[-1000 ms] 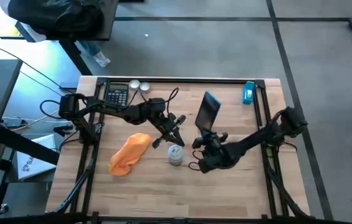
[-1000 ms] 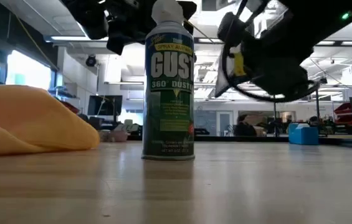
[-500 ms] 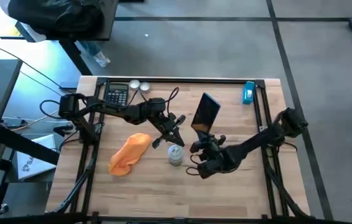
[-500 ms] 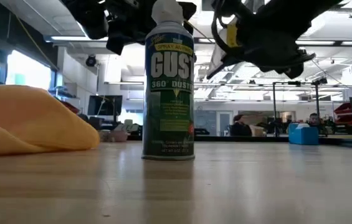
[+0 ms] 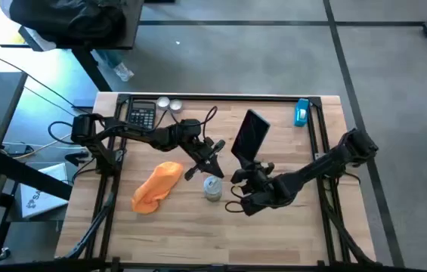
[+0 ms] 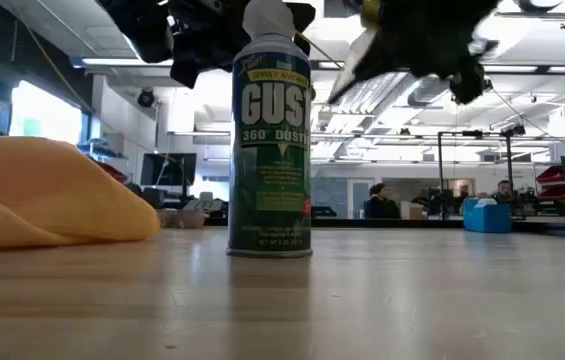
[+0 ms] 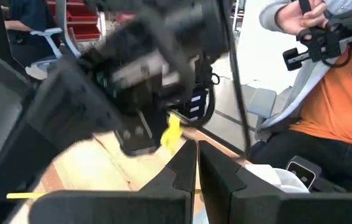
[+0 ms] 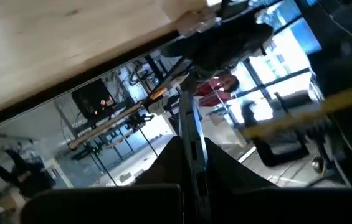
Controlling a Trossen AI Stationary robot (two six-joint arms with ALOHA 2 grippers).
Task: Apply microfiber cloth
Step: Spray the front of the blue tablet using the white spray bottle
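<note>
The orange cloth (image 5: 157, 187) lies crumpled on the desk (image 5: 183, 227), toward its left edge and nearer the front edge than the back, with nothing touching it. In the low view it (image 6: 47, 195) sits as a soft heap left of a spray can (image 6: 271, 130). The can (image 5: 212, 187) stands upright near the middle of the desk, just beside the cloth but apart from it.

The left gripper (image 5: 215, 149) hangs above the desk just behind the can; its fingers (image 7: 216, 171) are together with only a thin slit between them, holding nothing. The right gripper (image 5: 245, 168) is to the right of the can, and its fingers (image 8: 188, 149) are clamped on the lower edge of a dark flat tablet (image 5: 250, 135), which is lifted off the desk and tilted, showing edge-on as a thin strip in the right wrist view (image 8: 132, 106).

At the back edge of the desk a calculator (image 5: 142, 115) lies near the left corner with two small round tins (image 5: 169, 104) just beside it, and a blue box (image 5: 301, 112) sits near the right corner. In the left wrist view a person in an orange top (image 7: 334, 106) sits beyond the desk.
</note>
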